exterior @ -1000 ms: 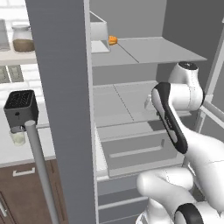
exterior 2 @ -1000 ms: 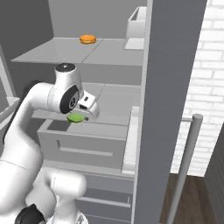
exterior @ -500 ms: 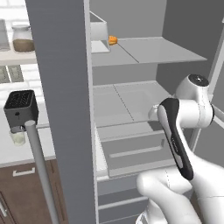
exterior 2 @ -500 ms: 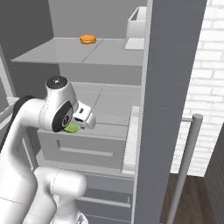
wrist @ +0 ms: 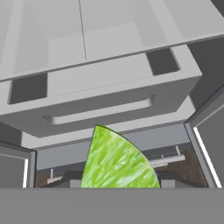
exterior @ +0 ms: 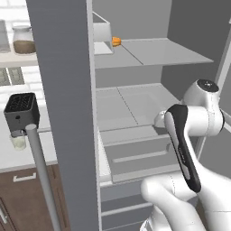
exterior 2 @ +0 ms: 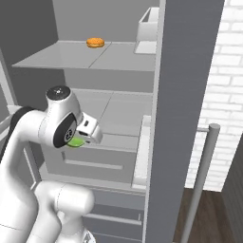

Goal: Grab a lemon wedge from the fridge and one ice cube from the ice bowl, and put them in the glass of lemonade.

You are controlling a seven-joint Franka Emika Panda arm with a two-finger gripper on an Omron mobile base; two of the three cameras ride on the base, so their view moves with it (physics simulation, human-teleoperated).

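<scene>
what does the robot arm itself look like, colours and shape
The arm is built of glossy white, rounded segments with bulbous joints. A long black strip runs down one link, and a round dark grey cap tops one joint, with a black disc on that joint's side. Near the pincer, the hand is a small white boxy block with a dark slot. No cables are visible.

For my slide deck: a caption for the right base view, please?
Gripper holding the green lemon wedge in front of the open fridge.
</scene>
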